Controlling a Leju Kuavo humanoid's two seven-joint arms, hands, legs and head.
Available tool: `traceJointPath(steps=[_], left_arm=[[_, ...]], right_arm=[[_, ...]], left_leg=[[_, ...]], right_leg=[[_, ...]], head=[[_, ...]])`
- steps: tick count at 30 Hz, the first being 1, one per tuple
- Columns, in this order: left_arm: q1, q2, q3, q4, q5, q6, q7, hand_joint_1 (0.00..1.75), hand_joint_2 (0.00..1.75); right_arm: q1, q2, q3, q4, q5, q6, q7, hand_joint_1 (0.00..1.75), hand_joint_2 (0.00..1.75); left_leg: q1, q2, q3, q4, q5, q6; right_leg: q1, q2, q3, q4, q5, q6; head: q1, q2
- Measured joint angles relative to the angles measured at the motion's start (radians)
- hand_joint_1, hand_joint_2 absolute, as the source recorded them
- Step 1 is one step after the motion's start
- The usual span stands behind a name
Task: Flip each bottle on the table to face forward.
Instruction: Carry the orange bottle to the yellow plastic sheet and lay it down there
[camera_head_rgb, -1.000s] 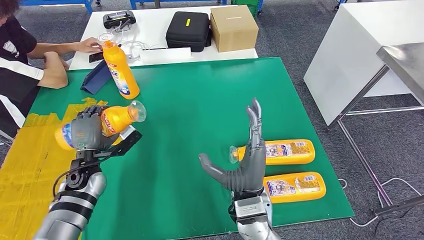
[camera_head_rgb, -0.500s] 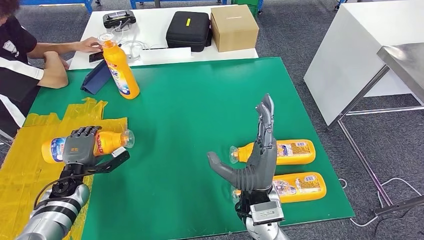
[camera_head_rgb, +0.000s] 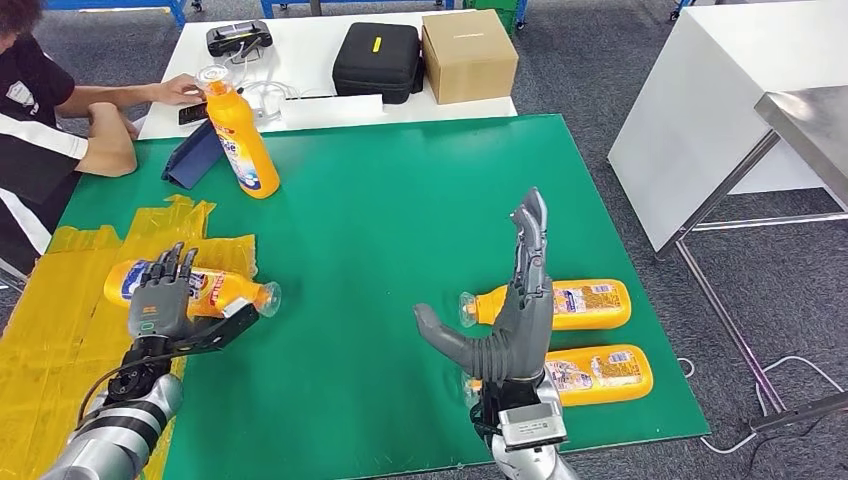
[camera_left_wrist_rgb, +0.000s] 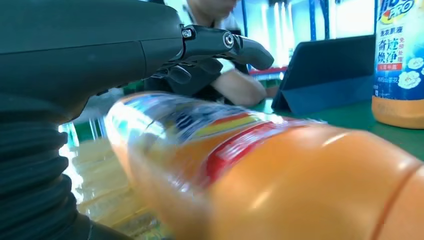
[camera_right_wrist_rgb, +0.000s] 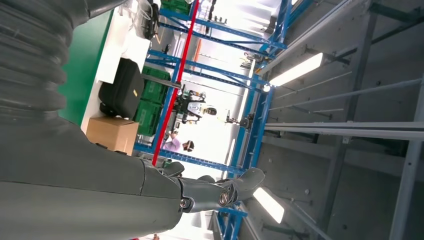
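Near the green mat's left edge, the left hand rests with fingers spread over a glossy orange plastic bottle lying label-up, seemingly just flipped. Two flat-sided bottles lie near the right edge, apparently pending; the right hand hovers open, empty.

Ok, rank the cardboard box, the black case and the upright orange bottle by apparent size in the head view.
Cardboard box and black case look alike, so they are unranked. The upright orange bottle is smallest, though it stands nearer the camera.
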Motion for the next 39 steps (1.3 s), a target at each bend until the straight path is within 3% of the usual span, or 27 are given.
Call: traceJointPath(steps=[4,8,11,15,24,29,35,39], left_arm=[[0.000,-0.032,0.064,-0.004,0.237,-0.067,-0.134,0.00,1.75],[0.009,-0.081,0.141,-0.070,0.500,-0.191,-0.251,0.00,1.75],[0.037,-0.109,0.158,-0.152,0.631,-0.298,-0.278,0.00,1.75],[0.135,-0.143,0.158,-0.345,0.783,-0.405,-0.307,0.00,1.75],[0.250,-0.163,0.138,-0.580,0.917,-0.492,-0.338,0.00,1.75],[0.368,-0.183,0.094,-0.791,1.109,-0.636,-0.383,0.00,1.75],[0.459,-0.187,0.012,-0.982,1.193,-0.721,-0.393,0.00,1.75],[0.490,-0.189,-0.022,-1.040,1.290,-0.813,-0.389,0.00,1.75]], right_arm=[[0.000,0.000,0.000,0.002,0.033,0.003,0.018,0.00,1.75],[0.000,0.000,-0.002,0.011,0.096,-0.004,0.052,0.00,1.75],[-0.004,-0.002,-0.006,0.022,0.209,0.002,0.117,0.00,1.75],[-0.032,-0.047,-0.014,0.067,0.428,0.033,0.249,0.00,1.75],[-0.042,-0.106,-0.036,0.096,0.563,0.048,0.338,0.00,1.75],[-0.046,-0.197,-0.090,0.107,0.678,0.152,0.440,0.00,1.75],[-0.081,-0.321,-0.206,0.167,0.641,0.343,0.452,0.00,1.75],[-0.104,-0.378,-0.251,0.225,0.647,0.414,0.458,0.00,1.75]], left_leg=[[0.000,0.000,0.000,0.000,0.000,0.000],[0.000,-0.001,0.000,0.000,0.000,0.000],[0.000,0.000,0.000,0.000,0.000,0.000],[0.000,0.000,0.000,0.000,0.000,0.000],[0.000,-0.001,0.000,0.000,0.000,0.000],[-0.002,-0.001,-0.001,0.000,-0.001,0.000],[-0.005,-0.002,-0.001,0.000,-0.001,0.002],[-0.005,-0.002,-0.001,0.000,-0.001,0.002]], right_leg=[[0.000,0.000,0.000,0.000,0.000,0.000],[0.000,0.000,0.001,0.000,0.000,0.000],[0.000,0.000,0.001,0.000,0.000,0.000],[0.000,0.000,0.000,0.000,0.000,0.000],[0.000,0.000,0.000,0.000,0.000,0.000],[-0.001,0.000,0.001,-0.001,0.000,0.001],[-0.004,-0.001,0.001,-0.001,0.001,0.002],[-0.004,-0.001,0.001,-0.001,0.001,0.002]], head=[[0.000,0.000],[0.000,0.000],[0.000,0.000],[0.000,0.000],[0.000,0.000],[0.000,0.000],[0.000,0.000],[0.000,0.000]])
